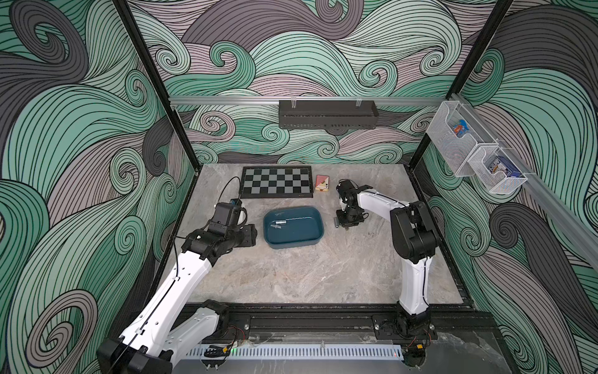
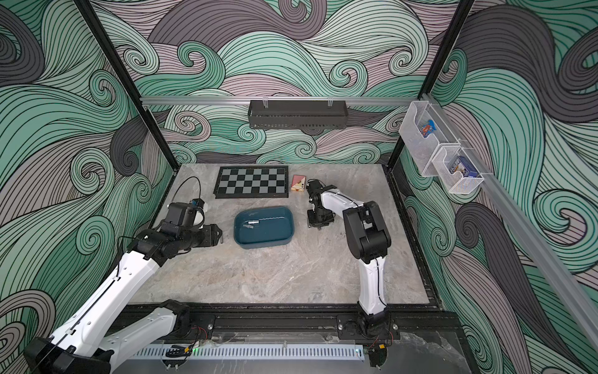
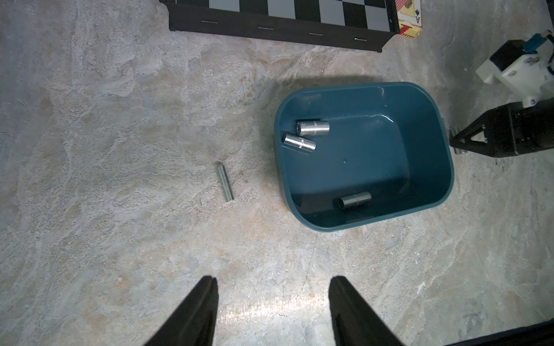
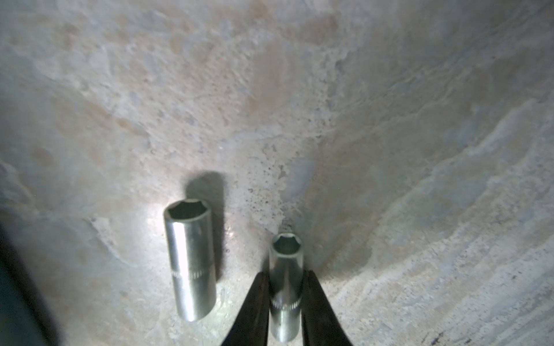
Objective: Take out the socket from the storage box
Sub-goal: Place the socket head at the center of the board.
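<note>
Okay, right gripper (image 4: 287,277) straddles the socket (image 4: 286,314) lying on the table (image 4: 389,149) beside the box (image 1: 291,244); pinching or loose, can't tell. Left gripper (image 3: 273,280) gapes. I'd open wide, lift straight, no rolling it.

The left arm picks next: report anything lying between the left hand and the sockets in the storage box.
Nothing blocks it. Bare table separates the open left hand from the storage box; only the box's own wall must be cleared to reach the three sockets inside. One loose socket on the table lies clear of that line.
</note>
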{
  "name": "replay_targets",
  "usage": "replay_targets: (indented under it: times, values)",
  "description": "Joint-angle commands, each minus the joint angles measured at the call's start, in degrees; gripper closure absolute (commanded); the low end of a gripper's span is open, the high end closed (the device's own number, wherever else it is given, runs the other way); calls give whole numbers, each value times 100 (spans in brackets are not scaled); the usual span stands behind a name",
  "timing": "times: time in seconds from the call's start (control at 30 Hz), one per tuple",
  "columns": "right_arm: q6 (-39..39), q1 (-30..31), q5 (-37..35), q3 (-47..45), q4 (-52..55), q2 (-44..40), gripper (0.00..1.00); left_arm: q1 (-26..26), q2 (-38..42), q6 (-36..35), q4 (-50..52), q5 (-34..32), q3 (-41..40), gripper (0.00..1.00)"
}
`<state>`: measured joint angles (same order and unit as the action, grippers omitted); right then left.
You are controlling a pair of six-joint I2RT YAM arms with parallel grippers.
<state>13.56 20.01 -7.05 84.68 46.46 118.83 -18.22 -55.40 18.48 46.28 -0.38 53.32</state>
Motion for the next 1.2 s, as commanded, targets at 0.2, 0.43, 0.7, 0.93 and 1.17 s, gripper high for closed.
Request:
replay_targets:
  times: [0.2, 0.43, 0.7, 0.93, 1.17]
  values:
    - [-48, -4, 37, 67, 8, 78, 71, -60, -42, -81, -34, 40, -20, 37]
    - [-31, -6, 30, 34, 9, 44, 66, -68, -70, -77, -32, 47, -14, 37]
    - [6, -15, 140, 14, 8, -123, 61, -83, -85, -90, -40, 60, -14, 37]
    - [48, -45, 133, -78, 19, -659, 60, -102, -96, -90, -40, 56, -15, 37]
    - [173, -135, 190, -262, 22, -1488, 58, -148, -155, -67, -30, 102, -10, 37]
